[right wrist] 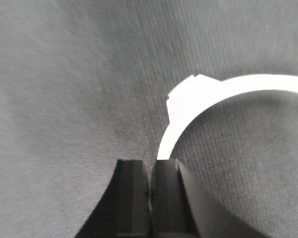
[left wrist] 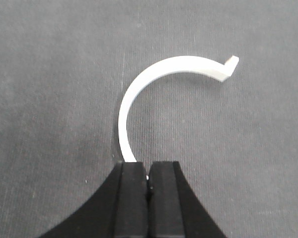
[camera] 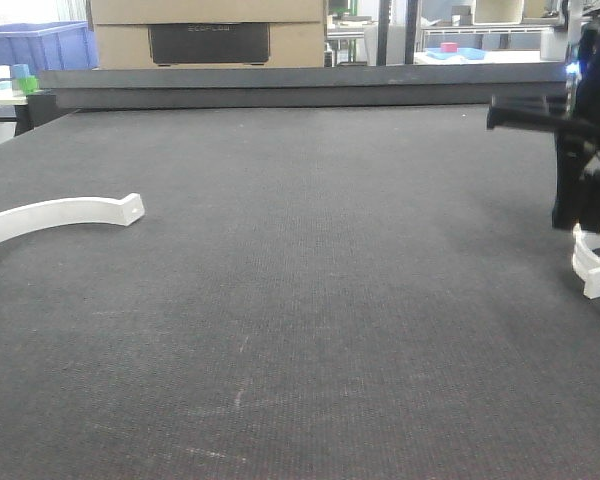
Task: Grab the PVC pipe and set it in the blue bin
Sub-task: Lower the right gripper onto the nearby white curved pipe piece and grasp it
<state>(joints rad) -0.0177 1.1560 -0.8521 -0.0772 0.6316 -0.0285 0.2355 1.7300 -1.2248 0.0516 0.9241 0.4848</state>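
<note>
Your right gripper (right wrist: 149,166): jaws pressed together beside PVC pipe (right wrist: 188,104). Left gripper (left wrist: 148,166): jaws together too, beside white strip (left wrist: 188,65).

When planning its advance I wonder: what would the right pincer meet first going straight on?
Probably the PVC pipe: its near end lies just ahead of the shut right pincer, slightly right of centre. Height is unclear.

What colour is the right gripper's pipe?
Pipe is white, clearest in right wrist view.
</note>
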